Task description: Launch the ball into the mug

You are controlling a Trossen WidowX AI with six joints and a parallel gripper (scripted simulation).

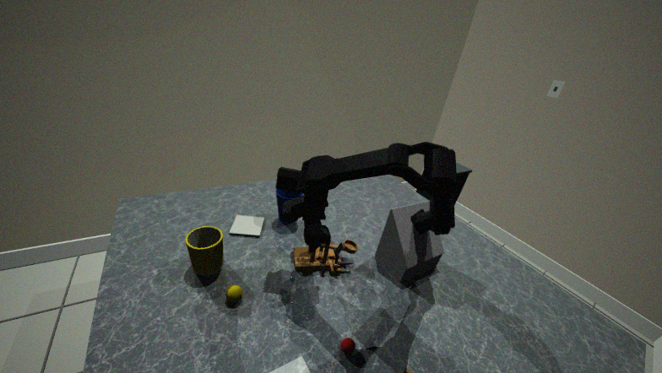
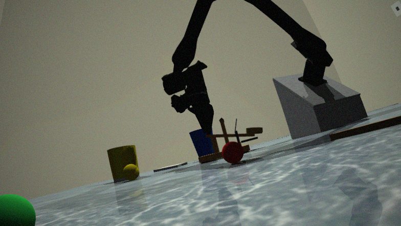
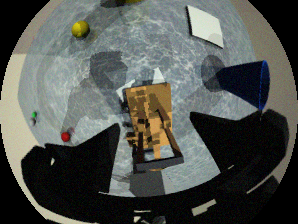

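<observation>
The wooden catapult [image 1: 301,257] [image 2: 209,158] [image 3: 162,93] stands on the table, its throwing arm's cup [image 1: 349,246] [image 2: 254,130] toward the robot base; no ball shows in it. My gripper [image 1: 317,249] [image 2: 208,133] [image 3: 154,120] is open and empty, pointing down over the catapult, one finger to each side of it in the wrist view. The yellow mug [image 1: 206,260] [image 2: 119,162] stands upright at the left. A yellow ball [image 1: 234,294] [image 2: 131,172] [image 3: 80,29] lies near the mug. A red ball [image 1: 347,345] [image 2: 232,152] [image 3: 66,136] lies nearer the front. A green ball [image 2: 15,210] [image 3: 34,115] lies nearer still.
A blue mug [image 1: 282,206] [image 2: 201,143] [image 3: 245,82] stands close behind the gripper. A white tile [image 1: 247,225] [image 3: 205,26] lies behind the yellow mug. The grey base block [image 1: 393,245] [image 2: 297,112] is at the right. A wooden strip [image 2: 364,128] lies in front of it.
</observation>
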